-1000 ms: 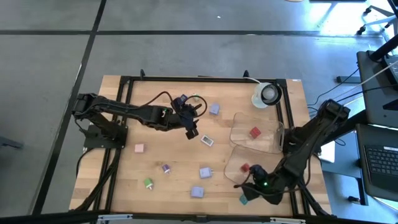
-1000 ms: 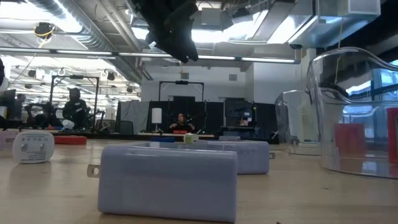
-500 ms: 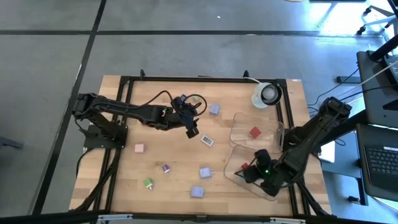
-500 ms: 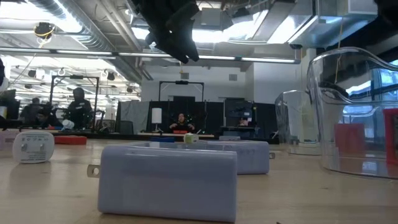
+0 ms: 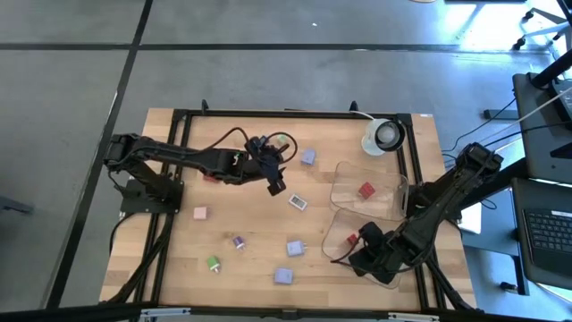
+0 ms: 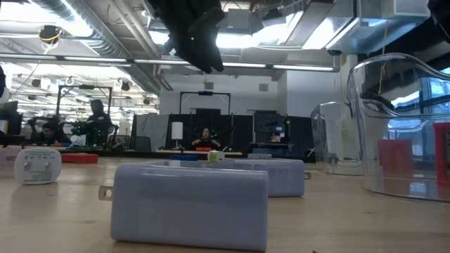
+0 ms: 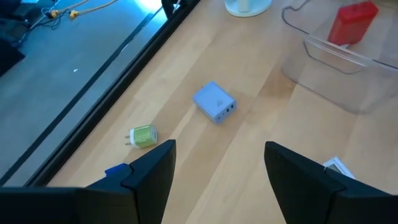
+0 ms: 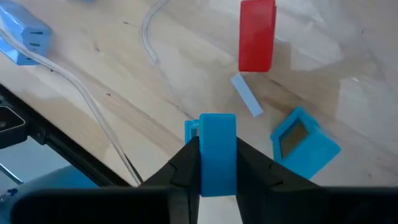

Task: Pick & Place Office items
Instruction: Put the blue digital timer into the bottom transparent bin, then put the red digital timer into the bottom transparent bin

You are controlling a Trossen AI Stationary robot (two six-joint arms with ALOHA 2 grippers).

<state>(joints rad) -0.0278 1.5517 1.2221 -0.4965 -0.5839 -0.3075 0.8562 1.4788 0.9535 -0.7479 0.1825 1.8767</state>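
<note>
A smooth blue blocky piece [image 8: 217, 149] is clamped in the right gripper [image 8: 217, 163] jaws above the clear plastic tray [image 5: 344, 234], where a red block [image 8: 257, 35] lies. The left gripper [image 7: 219, 163] is held with jaws spread, empty, over the light wood worktop [image 5: 241, 210] near a lavender cube [image 7: 214, 102].

Light was even and bright, from ceiling fixtures [image 6: 247, 21] seen glaring in the low view. The wooden table [image 5: 232, 215] showed only soft, short shadows. Daylight glare washed the floor's far corner [image 5: 483, 22]. The nearest pale block [image 6: 190, 204] looked blurred; the distant room stayed fairly sharp.
</note>
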